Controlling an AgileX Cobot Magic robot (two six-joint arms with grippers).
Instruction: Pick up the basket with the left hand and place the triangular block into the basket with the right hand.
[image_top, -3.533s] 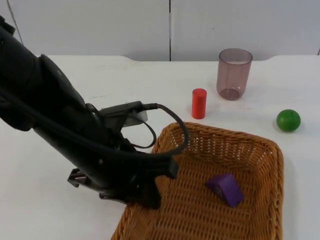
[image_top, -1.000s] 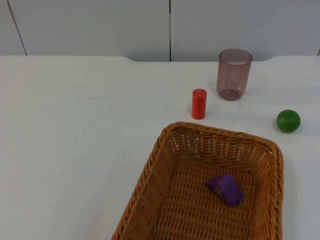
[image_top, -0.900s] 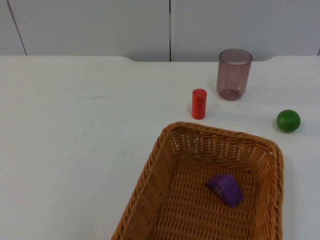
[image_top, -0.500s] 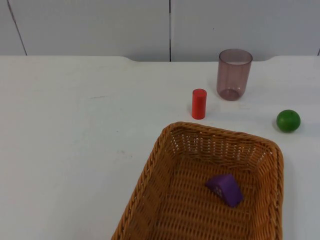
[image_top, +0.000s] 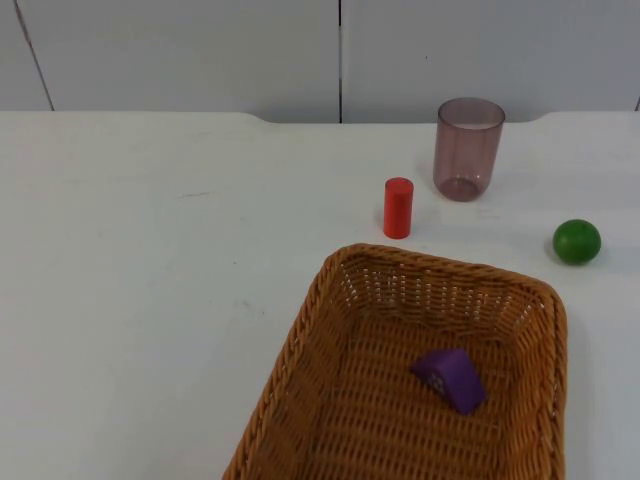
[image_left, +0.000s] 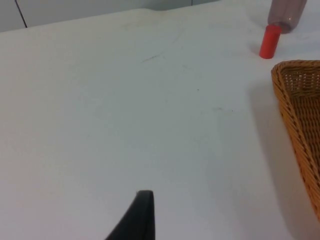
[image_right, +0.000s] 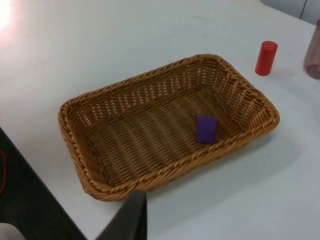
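Observation:
The woven wicker basket (image_top: 440, 262) rests on the white table at the front right, and no arm is over it in the top view. The purple triangular block (image_top: 450, 378) lies on the basket floor, right of its middle. My left gripper's fingertip (image_left: 141, 212) hangs over bare table, well left of the basket rim (image_left: 295, 130), with nothing at it. My right gripper's fingertip (image_right: 131, 215) is above the table, short of the basket's near corner (image_right: 107, 192), looking onto the block (image_right: 205, 128). Both grippers stand closed and hold nothing.
A red cylinder (image_top: 398, 208) stands upright just behind the basket. A tinted plastic cup (image_top: 468, 148) is further back, and a green ball (image_top: 577, 241) lies at the right. The table edge (image_right: 30, 165) runs close beside the basket.
The left arm, which was at the basket's left rim, has drawn back out of the top view. Basket and block have stayed where they were.

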